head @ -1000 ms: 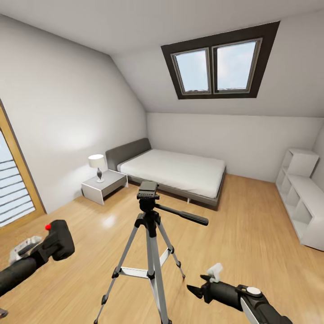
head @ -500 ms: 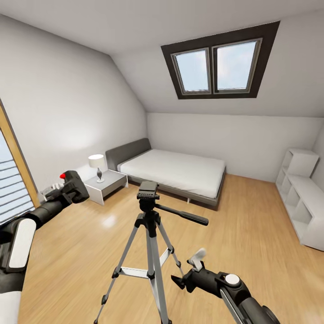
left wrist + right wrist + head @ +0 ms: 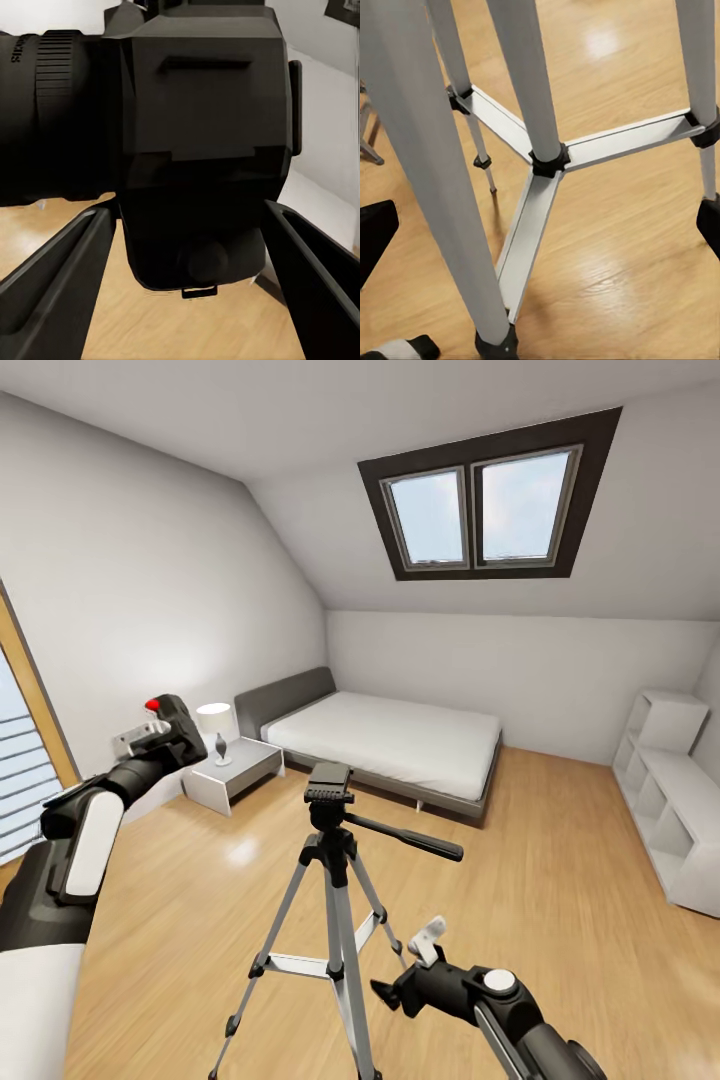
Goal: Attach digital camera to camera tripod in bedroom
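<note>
The left gripper (image 3: 160, 745), pinching the digital camera (image 3: 172, 728), sits well left of and above the camera tripod (image 3: 330, 860) head, whose handle points right; the right gripper's (image 3: 400, 988) spread I cannot tell.

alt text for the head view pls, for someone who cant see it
A camera tripod stands on the wood floor of a white bedroom, its head bare. The left tool, raised at the view's left, holds the digital camera; the right tool hangs low by the tripod's legs. Behind are a grey bed and a skylight.
</note>
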`<state>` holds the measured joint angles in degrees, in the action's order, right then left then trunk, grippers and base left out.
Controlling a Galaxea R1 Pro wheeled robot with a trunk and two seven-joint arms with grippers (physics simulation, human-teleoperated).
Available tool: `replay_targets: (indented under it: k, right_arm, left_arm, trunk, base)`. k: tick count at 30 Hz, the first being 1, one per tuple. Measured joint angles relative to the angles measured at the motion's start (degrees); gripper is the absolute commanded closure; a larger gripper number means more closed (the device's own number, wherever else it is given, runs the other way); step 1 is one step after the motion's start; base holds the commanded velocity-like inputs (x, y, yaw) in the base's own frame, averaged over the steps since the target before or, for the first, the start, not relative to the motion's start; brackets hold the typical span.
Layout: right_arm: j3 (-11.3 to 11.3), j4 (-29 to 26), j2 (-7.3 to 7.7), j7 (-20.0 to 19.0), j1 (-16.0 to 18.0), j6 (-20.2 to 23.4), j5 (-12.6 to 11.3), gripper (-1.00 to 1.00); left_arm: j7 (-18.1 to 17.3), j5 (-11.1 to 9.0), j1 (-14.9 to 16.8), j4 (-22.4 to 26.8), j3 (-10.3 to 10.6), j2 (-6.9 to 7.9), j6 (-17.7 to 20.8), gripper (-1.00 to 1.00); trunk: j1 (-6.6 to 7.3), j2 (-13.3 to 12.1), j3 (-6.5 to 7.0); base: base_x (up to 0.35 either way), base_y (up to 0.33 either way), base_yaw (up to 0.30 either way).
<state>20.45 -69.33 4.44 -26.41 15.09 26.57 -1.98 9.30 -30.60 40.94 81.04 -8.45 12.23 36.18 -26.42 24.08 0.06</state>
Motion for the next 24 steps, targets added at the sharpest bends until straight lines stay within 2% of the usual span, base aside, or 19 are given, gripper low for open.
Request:
replay_targets:
  k: [5,8,12,14,15,16,18,21,24]
  right_arm:
    - [0.0,-1.8,-0.32,0.2,-0.4,4.8,-0.1,-1.00]
    - [-0.2,-2.2,-1.00,0.4,-0.5,6.5,-0.3,-1.00]
    - [-0.5,-2.5,-3.20,1.5,-0.5,7.2,-0.3,-1.00]
    - [-0.5,-2.5,-4.31,2.6,-0.5,7.2,-0.3,-1.00]
    - [-0.5,-2.5,-4.33,2.6,-0.5,7.2,-0.3,-1.00]
    - [-0.5,-2.4,-5.10,3.7,-0.6,7.1,-0.4,-1.00]
    - [-0.4,-2.2,-5.71,4.5,-0.6,6.3,-0.4,-1.00]
    - [-0.2,-1.6,-6.58,5.2,-0.6,3.8,-0.4,-1.00]
    - [-0.1,-0.8,-7.18,5.4,-0.7,1.8,-0.4,-1.00]
  left_arm:
    - [-0.9,-0.1,2.7,-0.6,3.3,0.39,-0.1,1.00]
    - [-4.2,-0.1,4.6,-1.8,5.1,0.68,-0.2,1.00]
    - [-9.7,0.1,7.7,-4.1,7.4,1.69,-0.5,1.00]
    - [-12.6,1.1,9.3,-5.2,9.1,2.06,-0.4,1.00]
    - [-12.7,1.6,9.3,-5.2,9.1,2.08,-0.4,1.00]
    - [-15.2,2.2,10.9,-6.3,11.0,2.26,-0.4,1.00]
    - [-17.1,4.2,12.3,-7.2,12.9,2.30,-0.6,1.00]
    - [-18.9,6.0,13.7,-7.9,15.0,2.11,-0.8,1.00]
    - [-19.6,6.7,14.2,-8.0,16.2,2.04,-0.8,1.00]
  trunk:
    - [0.00,0.0,0.00]
    - [0.00,0.0,0.00]
    - [0.00,0.0,0.00]
    - [0.00,0.0,0.00]
    - [0.00,0.0,0.00]
    - [-0.01,0.0,0.00]
    - [0.00,0.0,0.00]
    - [0.00,0.0,0.00]
    - [0.00,0.0,0.00]
  base:
    - [0.000,0.000,0.000]
    - [0.000,0.000,0.000]
    - [0.000,0.000,0.000]
    - [0.000,0.000,0.000]
    - [0.000,0.000,0.000]
    - [0.000,0.000,0.000]
    - [0.000,0.000,0.000]
    - [0.000,0.000,0.000]
    - [0.000,0.000,0.000]
